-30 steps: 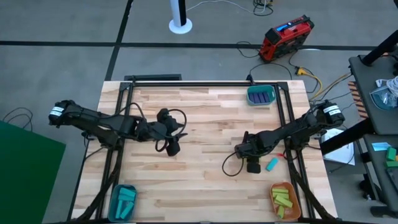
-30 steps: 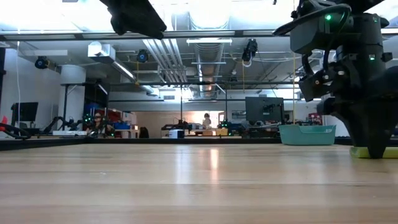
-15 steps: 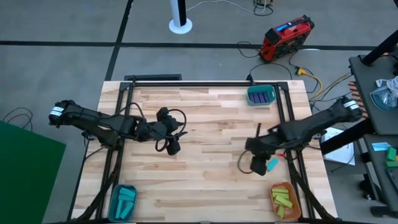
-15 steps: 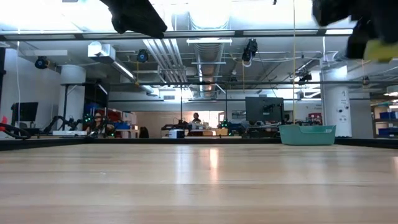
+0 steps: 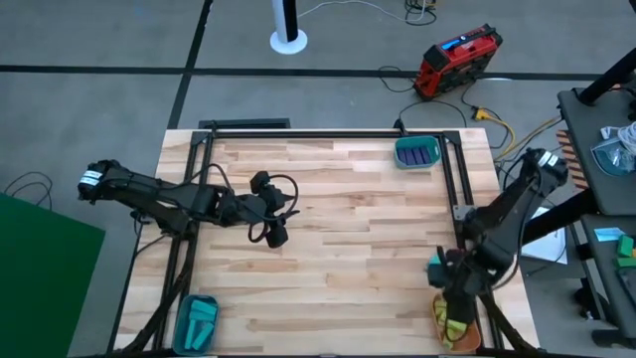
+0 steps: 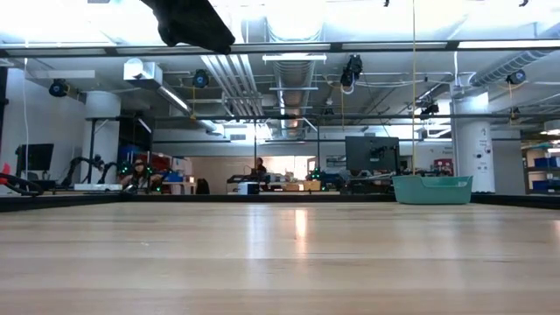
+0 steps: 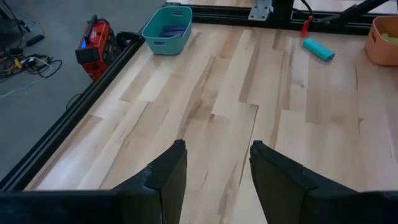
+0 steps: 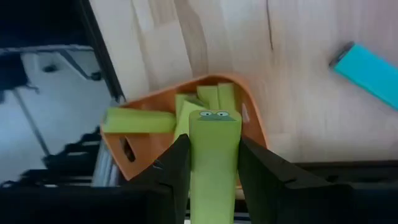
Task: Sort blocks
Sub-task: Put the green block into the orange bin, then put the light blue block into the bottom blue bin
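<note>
Yellow-green block [image 8: 213, 155] is pinched between the right end effector's [image 8: 211, 163] fingers, hanging right above the orange bowl [image 8: 255, 134] at the bench's [image 5: 338, 239] near right corner, where a few more yellow-green blocks [image 8: 140, 120] already sit. One cyan block [image 8: 367, 65] lies on the wood just beside that bowl. Left end effector [image 7: 214, 165] hovers over the middle-left of the bench, fingers apart, nothing in them. Purple blocks [image 5: 419, 154] sit in the teal bowl [image 5: 401, 156] at the far right.

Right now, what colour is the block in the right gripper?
Yellow-green block, clearest in the right wrist view.
</note>
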You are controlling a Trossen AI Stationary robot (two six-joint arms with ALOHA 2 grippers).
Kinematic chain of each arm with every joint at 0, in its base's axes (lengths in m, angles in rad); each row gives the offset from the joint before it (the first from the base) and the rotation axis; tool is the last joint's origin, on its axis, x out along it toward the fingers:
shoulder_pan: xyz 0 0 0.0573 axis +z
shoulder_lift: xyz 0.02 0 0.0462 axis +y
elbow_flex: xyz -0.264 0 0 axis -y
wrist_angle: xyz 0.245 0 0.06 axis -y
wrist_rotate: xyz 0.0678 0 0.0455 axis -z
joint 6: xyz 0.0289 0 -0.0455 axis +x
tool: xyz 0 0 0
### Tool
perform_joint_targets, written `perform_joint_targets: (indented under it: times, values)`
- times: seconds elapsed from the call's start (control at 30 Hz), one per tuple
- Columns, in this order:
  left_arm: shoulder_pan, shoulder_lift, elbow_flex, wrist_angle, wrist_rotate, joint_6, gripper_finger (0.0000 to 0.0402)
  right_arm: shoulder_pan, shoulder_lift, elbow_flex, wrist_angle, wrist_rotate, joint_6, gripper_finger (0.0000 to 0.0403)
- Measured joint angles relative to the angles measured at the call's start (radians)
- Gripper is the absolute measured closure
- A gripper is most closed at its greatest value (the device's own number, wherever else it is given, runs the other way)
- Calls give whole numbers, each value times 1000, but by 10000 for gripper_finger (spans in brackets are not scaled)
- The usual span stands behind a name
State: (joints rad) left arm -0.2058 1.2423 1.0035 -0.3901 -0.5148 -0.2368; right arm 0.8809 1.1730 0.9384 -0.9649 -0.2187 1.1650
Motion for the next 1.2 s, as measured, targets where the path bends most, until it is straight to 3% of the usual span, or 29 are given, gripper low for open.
perform_joint_targets:
  times: [0.2, 0.43, 0.83, 0.97, 1.1, 1.2]
  values:
    - [0, 0, 0, 0, 0, 19, 247, 88, 74, 0, 57, 1, 28, 280]
    - [0, 0, 0, 0, 0, 19, 247, 110, 164, 0, 110, 2, 79, 280]
    - [0, 0, 0, 0, -1, 19, 247, 94, 155, 30, 82, 30, 93, 192]
    - [1, 0, 0, 1, -1, 19, 247, 17, 116, 66, -105, 147, 260, 188]
    - [4, 0, 0, 11, -2, 19, 247, -117, 81, 63, -294, 137, 481, 196]
    - [11, 0, 0, 17, -3, 19, 247, -209, 47, 33, -302, 135, 633, 203]
